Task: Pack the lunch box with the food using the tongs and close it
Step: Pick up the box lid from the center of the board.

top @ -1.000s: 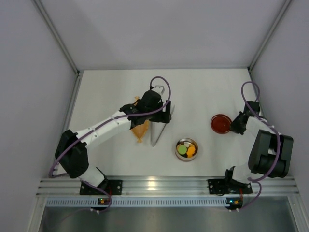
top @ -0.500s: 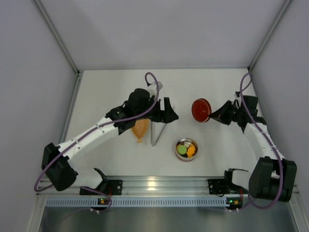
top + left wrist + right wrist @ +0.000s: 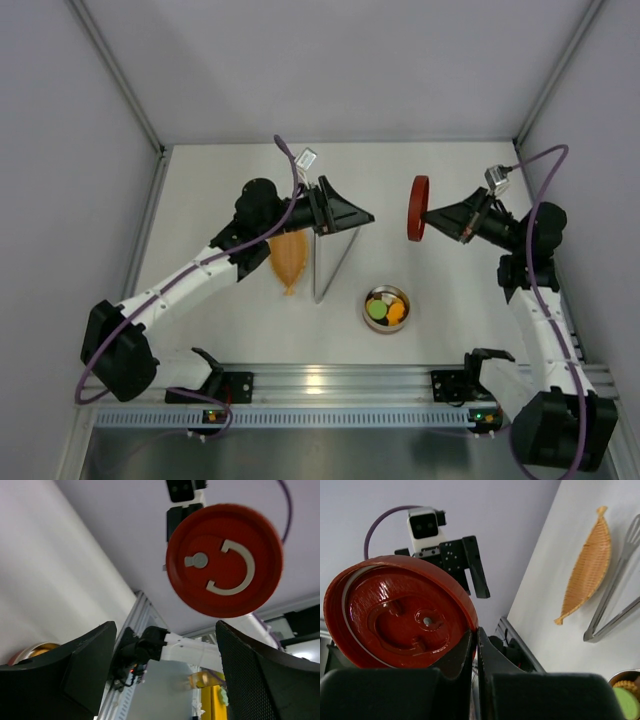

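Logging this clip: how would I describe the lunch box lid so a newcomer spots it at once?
Over the right side of the white table, the right gripper, shut, holds the lid on edge in the air, farther back than the open tin. It is the only red disc, with a white curved mark on one face.

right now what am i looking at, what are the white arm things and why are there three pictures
Two robot arms are bolted to a table. One picture looks down from above; the other two come from cameras on each wrist. The right claw is shut on the edge of a red lid, holding it up in the air facing the left claw, which is open and empty. On the table lie a silver tin of toy food, metal tongs and an orange woven piece.
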Controlling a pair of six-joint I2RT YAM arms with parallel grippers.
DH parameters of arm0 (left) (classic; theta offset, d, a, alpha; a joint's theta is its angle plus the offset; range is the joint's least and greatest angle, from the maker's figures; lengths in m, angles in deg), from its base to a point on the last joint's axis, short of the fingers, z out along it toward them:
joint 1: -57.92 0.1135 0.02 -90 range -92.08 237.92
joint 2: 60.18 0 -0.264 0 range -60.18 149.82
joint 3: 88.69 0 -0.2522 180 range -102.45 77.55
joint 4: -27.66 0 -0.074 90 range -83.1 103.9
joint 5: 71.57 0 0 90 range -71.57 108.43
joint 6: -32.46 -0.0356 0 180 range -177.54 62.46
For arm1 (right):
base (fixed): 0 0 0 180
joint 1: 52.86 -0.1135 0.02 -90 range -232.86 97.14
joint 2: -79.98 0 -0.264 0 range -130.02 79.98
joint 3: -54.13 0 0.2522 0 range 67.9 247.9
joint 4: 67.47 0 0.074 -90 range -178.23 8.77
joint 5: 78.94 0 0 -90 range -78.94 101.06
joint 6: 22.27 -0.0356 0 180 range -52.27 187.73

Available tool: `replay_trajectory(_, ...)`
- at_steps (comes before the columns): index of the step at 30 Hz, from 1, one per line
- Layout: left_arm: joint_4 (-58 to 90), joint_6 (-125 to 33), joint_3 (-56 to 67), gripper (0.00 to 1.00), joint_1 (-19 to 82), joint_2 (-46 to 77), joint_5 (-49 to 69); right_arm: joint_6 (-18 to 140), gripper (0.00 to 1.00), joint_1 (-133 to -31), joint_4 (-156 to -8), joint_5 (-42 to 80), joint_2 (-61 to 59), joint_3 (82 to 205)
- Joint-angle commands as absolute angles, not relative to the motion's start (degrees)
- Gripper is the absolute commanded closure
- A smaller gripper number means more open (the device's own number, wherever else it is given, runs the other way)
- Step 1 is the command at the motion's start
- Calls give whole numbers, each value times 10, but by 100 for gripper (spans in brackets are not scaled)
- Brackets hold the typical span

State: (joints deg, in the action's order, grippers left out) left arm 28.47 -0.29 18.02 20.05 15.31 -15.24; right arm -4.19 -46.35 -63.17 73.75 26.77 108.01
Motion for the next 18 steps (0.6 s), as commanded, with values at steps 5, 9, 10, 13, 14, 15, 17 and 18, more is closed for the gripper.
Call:
replay_trajectory(5,586,174,182,15,202,164,-238,-152,100,-473,-523,802,345,1084)
replay_trajectory(9,629,205,185,15,202,161,-243,-138,100,-475,-562,811,359,1102)
replay_trajectory(10,644,212,186,15,201,160,-246,-137,100,-475,-562,814,364,1104)
replay_trajectory(13,678,247,192,15,196,161,-251,-134,100,-477,-563,820,371,1117)
replay_trajectory(14,699,262,194,15,194,162,-256,-125,100,-477,-566,822,371,1121)
replay_trajectory(15,706,268,195,15,192,162,-258,-118,100,-478,-573,822,372,1129)
replay_trajectory(17,709,274,198,15,185,159,-260,-82,100,-479,-614,825,374,1137)
replay_trajectory(18,702,273,197,15,182,157,-262,-69,100,-479,-633,826,374,1146)
